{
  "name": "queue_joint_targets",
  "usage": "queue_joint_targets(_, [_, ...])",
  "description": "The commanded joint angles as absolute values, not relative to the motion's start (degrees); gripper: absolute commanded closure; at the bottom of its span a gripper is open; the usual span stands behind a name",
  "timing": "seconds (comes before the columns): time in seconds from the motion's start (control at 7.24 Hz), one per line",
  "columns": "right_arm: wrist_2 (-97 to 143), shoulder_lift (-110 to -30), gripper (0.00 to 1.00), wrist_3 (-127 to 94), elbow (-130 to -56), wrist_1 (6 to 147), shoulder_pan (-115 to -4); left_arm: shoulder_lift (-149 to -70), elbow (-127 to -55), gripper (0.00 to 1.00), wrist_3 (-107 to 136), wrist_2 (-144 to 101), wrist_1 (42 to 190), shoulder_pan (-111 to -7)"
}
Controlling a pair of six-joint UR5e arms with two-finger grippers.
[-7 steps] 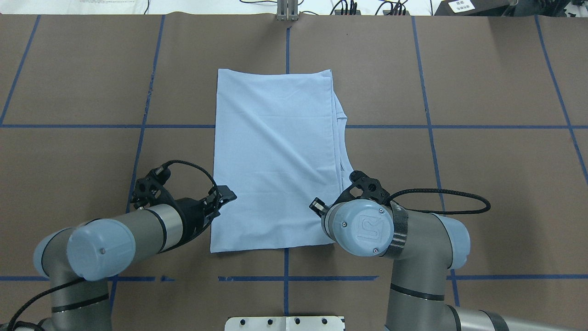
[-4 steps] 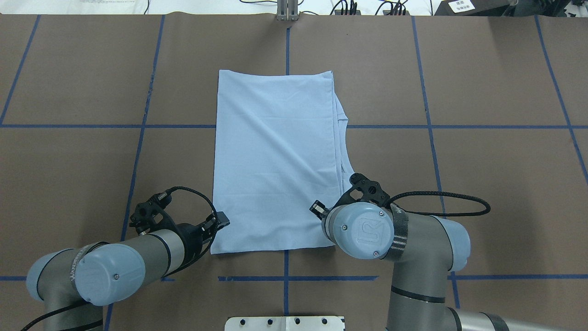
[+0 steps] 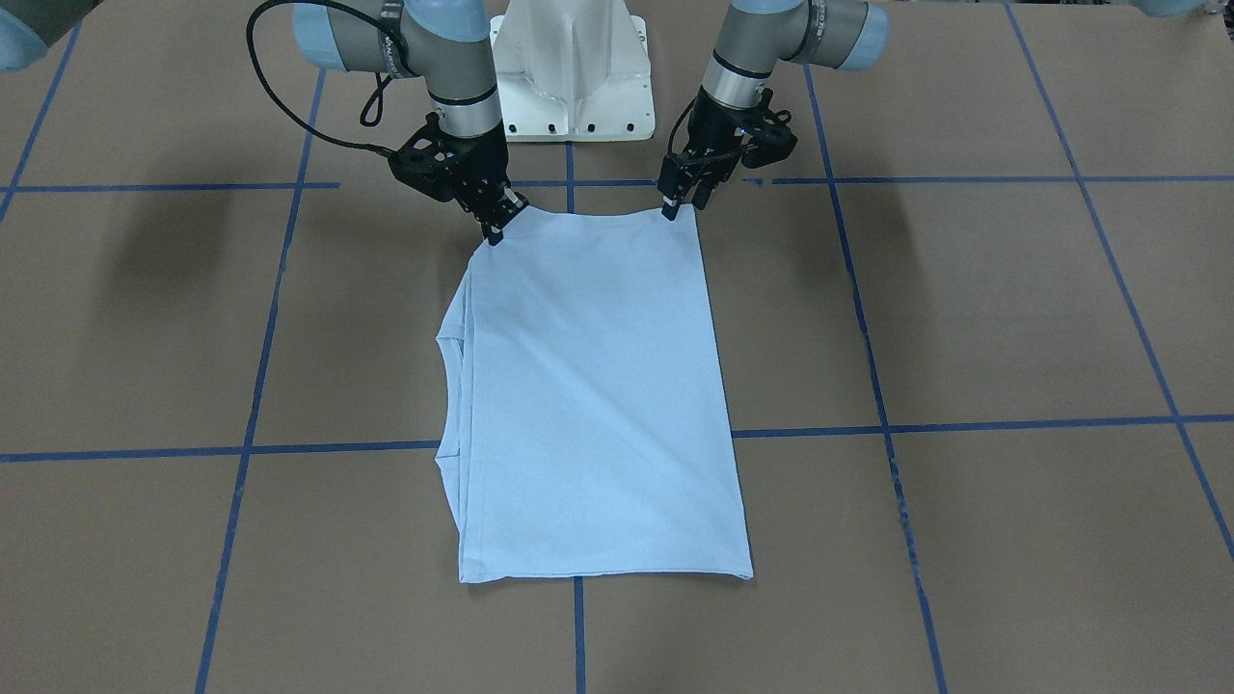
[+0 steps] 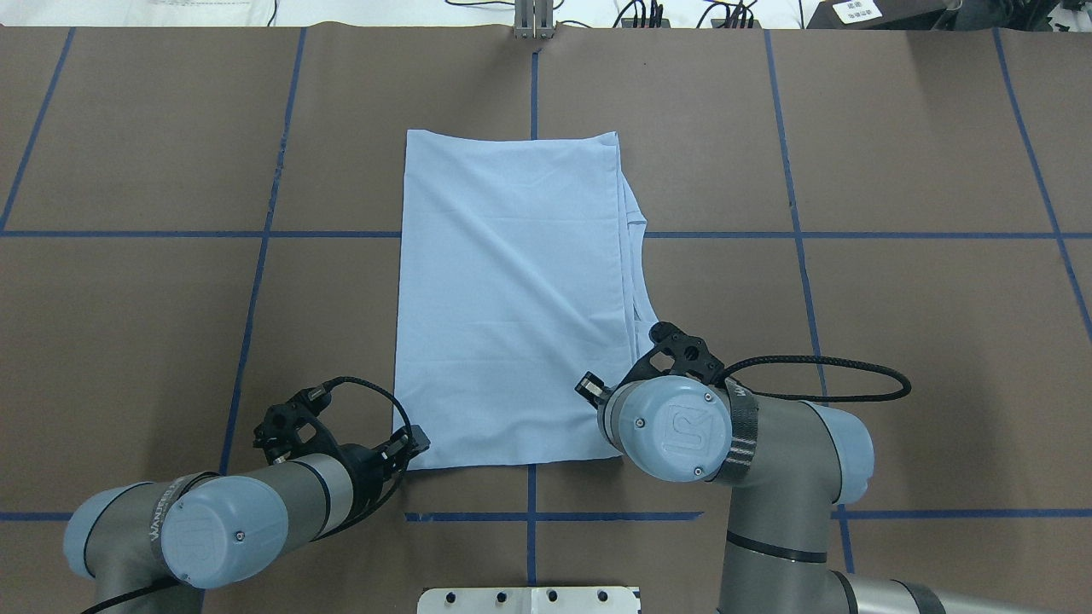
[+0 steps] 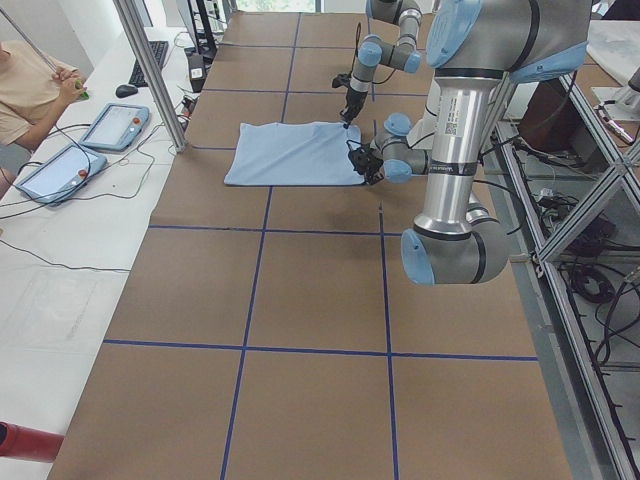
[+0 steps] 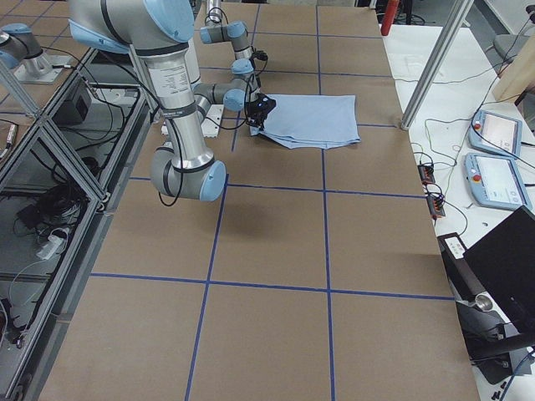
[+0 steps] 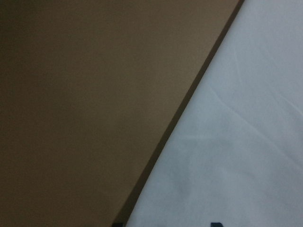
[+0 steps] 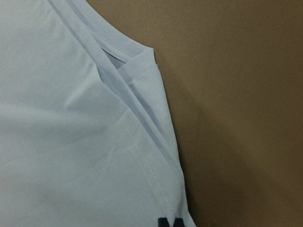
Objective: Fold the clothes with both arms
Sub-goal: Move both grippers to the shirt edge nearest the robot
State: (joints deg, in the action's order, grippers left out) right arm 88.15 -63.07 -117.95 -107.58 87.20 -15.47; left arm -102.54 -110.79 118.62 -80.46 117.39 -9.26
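A light blue T-shirt [image 4: 512,298] lies flat near the middle of the brown worktop [image 4: 853,153], folded lengthwise into a tall rectangle whose long sides run away from the robot. One short end is close to the robot and the other is farther out, and blue tape lines [image 4: 793,234] pass under the shirt and mark the worktop into large squares. Along the shirt's long edge on the robot's right, a few under-layers with stitched hems [image 8: 125,61] stick out a little past the top layer. The other long edge is straight and clean. The left gripper [image 3: 680,200] is low over the near corner on the robot's left. In the left wrist view its jaws are spread, with the two dark tips well apart at the bottom of the picture and cloth showing between them beside the shirt's straight edge. The right gripper [image 3: 496,227] is at the near corner on the robot's right. Its jaws are pressed together and pinch the edge of the T-shirt, and the right wrist view shows the dark tips side by side on the hem. Both arms reach forward from the white base [image 3: 574,87] with their wrists tipped downward.
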Motion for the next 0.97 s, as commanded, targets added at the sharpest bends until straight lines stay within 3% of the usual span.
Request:
queue_joint_targets(0.0, [88.15, -63.02, 1.0, -117.95, -107.58, 87.19, -15.38, -102.66, -110.65, 0.42, 118.65, -80.51, 117.33, -9.05])
queue_joint_targets(0.14, [88.15, -63.02, 1.0, -117.95, -107.58, 87.27, -15.38, -102.57, -110.83, 0.62, 118.65, -80.51, 117.42, -9.05])
queue_joint_targets(0.28, [88.15, -62.93, 1.0, -117.95, -107.58, 87.19, -15.38, -102.57, -110.74, 0.7, 118.65, -80.51, 117.42, -9.05])
queue_joint_targets(0.41, [88.15, -63.02, 1.0, -117.95, -107.58, 87.19, -15.38, -102.57, -110.92, 0.93, 118.65, -80.51, 117.42, -9.14])
queue_joint_targets(0.55, [88.15, -63.02, 1.0, -117.95, -107.58, 87.19, -15.47, -102.57, -110.92, 1.0, 118.65, -80.51, 117.42, -9.05])
queue_joint_targets(0.83, [88.24, -63.1, 1.0, -117.95, -108.45, 87.27, -15.38, -102.57, -113.53, 1.0, 118.57, -80.51, 117.42, -9.14])
